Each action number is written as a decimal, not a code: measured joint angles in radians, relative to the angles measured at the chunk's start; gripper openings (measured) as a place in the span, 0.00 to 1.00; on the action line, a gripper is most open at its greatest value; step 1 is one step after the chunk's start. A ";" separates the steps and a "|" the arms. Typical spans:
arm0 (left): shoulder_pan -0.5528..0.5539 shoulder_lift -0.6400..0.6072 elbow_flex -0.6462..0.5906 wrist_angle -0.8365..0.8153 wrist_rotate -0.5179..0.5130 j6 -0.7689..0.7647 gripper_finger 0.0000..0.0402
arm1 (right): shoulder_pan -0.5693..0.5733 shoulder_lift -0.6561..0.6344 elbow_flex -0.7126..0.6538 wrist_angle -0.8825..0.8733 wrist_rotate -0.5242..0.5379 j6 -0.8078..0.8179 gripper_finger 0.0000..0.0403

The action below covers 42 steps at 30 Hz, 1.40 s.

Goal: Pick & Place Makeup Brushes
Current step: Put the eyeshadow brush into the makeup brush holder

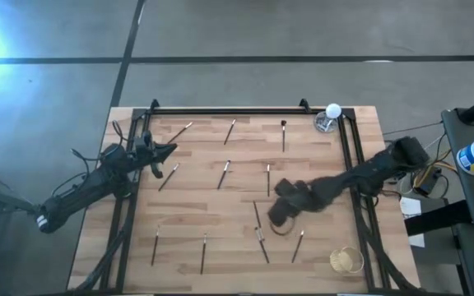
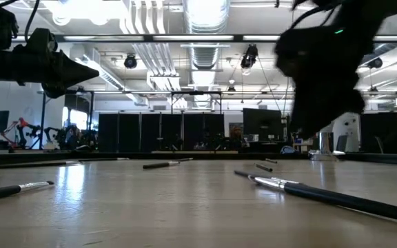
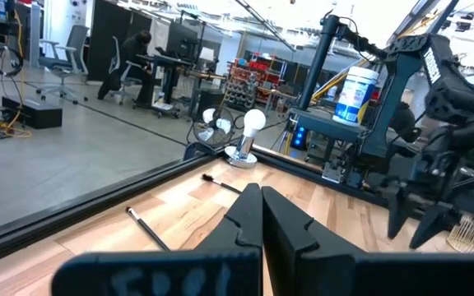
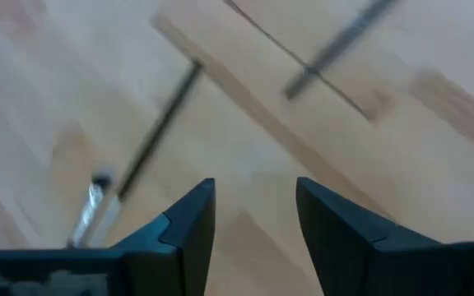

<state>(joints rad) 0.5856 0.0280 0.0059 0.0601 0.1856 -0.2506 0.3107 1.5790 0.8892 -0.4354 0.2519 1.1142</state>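
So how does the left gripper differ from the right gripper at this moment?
The left gripper is shut and empty, while the right gripper stands open. The left one waits near the table's left edge, pointing across it; the right one hangs over the middle-right area, pointing down at the makeup brushes. Neither holds a brush.

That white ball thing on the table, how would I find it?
Start at the wooden table seen from above and go to its far right corner, inside the black frame. The white ball sits there on a small clear stand; everything else nearby is a thin dark brush.
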 joint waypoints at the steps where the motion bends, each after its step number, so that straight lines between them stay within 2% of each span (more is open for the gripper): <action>1: 0.000 0.000 0.000 0.000 0.000 -0.012 0.00 | -0.024 0.023 0.015 0.019 -0.020 -0.031 0.41; 6: 0.000 0.001 0.000 0.000 0.000 -0.109 0.00 | -0.107 0.156 0.120 0.034 -0.116 -0.149 0.39; 10: 0.000 0.005 0.000 0.028 -0.012 -0.129 0.00 | -0.132 0.268 0.212 0.013 -0.185 -0.173 0.36; 19: -0.001 0.019 0.000 0.004 0.004 -0.210 0.00 | -0.170 0.432 0.387 -0.127 -0.219 -0.262 0.31; 29: -0.002 0.031 0.000 0.018 0.001 -0.230 0.00 | -0.209 0.461 0.416 -0.163 -0.249 -0.247 0.18; 35: -0.002 0.034 0.000 0.017 0.202 -0.150 0.00 | -0.213 0.461 0.413 -0.166 -0.257 -0.218 0.13; 42: -0.005 0.036 0.000 0.010 0.209 -0.114 0.00 | -0.218 0.463 0.412 -0.172 -0.257 -0.216 0.08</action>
<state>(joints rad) 0.5807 0.0642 0.0059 0.0702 0.3942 -0.3651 0.0922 2.0420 1.3016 -0.6073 -0.0048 0.8986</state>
